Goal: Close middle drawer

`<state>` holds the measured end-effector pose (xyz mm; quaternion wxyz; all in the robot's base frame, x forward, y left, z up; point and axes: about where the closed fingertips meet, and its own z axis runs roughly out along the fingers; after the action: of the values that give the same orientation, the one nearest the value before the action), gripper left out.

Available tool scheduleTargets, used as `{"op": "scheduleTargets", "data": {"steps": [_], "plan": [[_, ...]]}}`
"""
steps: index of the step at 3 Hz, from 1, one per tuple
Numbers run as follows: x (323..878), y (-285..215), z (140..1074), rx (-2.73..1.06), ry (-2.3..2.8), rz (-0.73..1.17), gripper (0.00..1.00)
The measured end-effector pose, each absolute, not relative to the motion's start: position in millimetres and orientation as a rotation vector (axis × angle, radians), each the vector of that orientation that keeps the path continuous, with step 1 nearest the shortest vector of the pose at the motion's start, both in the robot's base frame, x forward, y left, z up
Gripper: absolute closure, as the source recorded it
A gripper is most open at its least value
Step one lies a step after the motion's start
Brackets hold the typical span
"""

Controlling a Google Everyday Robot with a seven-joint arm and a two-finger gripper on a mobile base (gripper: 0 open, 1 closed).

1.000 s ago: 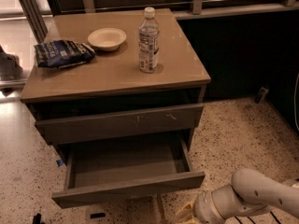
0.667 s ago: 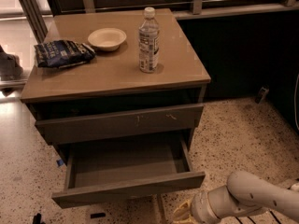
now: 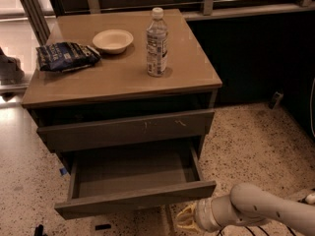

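While the middle drawer hangs pulled far out under the front edge of the bench, we find our gripper low near the front right corner, just below the drawer front, its spread impossible to tell, and the whole push is left to do.

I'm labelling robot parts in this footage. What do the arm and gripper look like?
The arm is smooth, off-white and tube-shaped, with rounded segments and a grey ring at the wrist. The gripper, low down just below the open drawer's front, is pale yellowish-cream. No markings show.
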<state>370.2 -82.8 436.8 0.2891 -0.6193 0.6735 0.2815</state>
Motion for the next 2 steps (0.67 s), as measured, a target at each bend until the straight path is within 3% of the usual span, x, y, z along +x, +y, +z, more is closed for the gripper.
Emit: {"op": "scheduleTargets", "data": {"steps": [2], "plan": [[393,-87,435,-1.622,1.742,0.589,1.00]]}}
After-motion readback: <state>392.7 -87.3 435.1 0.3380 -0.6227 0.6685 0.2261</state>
